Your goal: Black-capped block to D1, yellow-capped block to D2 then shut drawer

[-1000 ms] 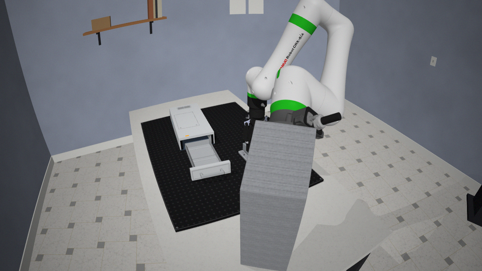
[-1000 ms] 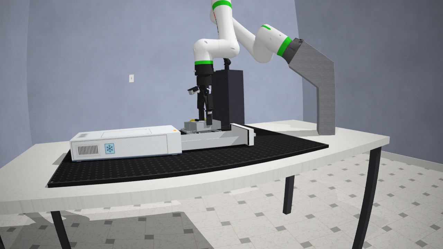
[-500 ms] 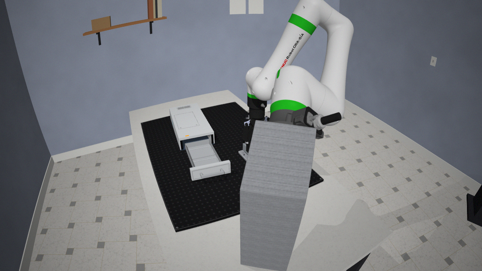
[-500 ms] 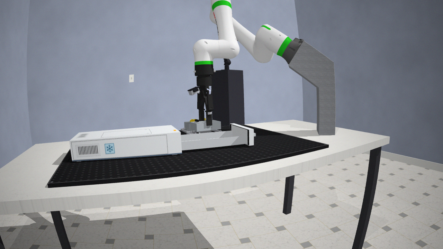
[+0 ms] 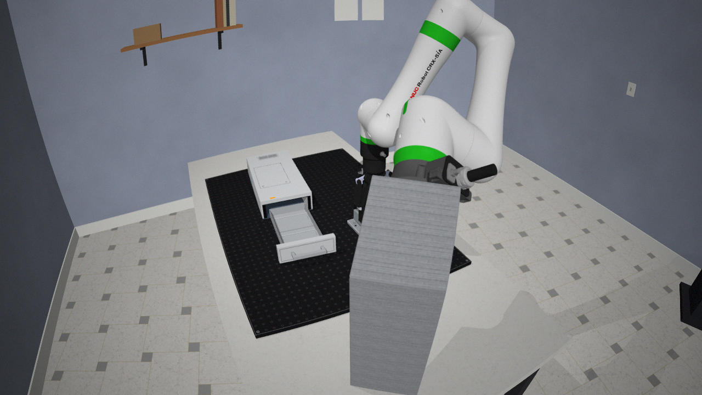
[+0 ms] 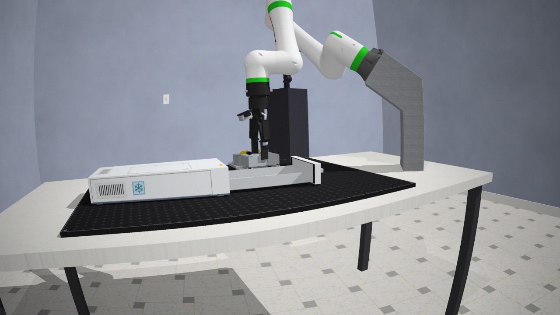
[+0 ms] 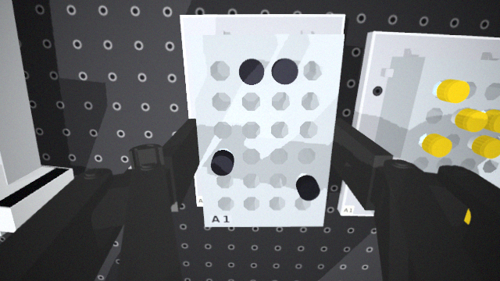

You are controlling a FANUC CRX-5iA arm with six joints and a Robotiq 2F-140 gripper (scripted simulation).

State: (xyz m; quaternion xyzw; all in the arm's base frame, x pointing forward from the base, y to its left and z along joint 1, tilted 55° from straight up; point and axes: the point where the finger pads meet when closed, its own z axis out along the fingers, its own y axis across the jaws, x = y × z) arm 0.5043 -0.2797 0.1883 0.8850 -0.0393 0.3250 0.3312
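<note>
My pincer (image 5: 359, 203) (image 6: 260, 150) (image 7: 264, 136) is grasping the black block (image 6: 254, 160) (image 7: 269, 215) by its two long sides, at D1 (image 5: 354, 225) (image 7: 190, 58). The yellow block (image 7: 445, 126) stands at D2 (image 7: 361, 117), to the right in the wrist view. Both blocks are out of the drawer (image 5: 306, 249) (image 6: 270, 178) (image 7: 8, 218), which is open, and the lamp (image 5: 272, 197) (image 6: 220, 165) glows orange on COLD (image 5: 279, 179) (image 6: 164, 183). I judge the transfer nearly complete: what remains is to confirm the black block flat within its locators, release it, withdraw upward and push the drawer fully shut.

The wrist view alone shows the tube pattern: four black caps (image 7: 284, 71) in the held block, and several yellow caps (image 6: 243, 152) (image 7: 453, 91), some cut off at the right edge. Whether each tube is in its original bore I cannot tell. The top view shows the drawer's interior without a block, but the pedestal (image 5: 402, 225) (image 6: 411, 117) hides most of the deck slots. The exterior view shows the held block upright and low over D1; whether it is fully seated I cannot tell.
</note>
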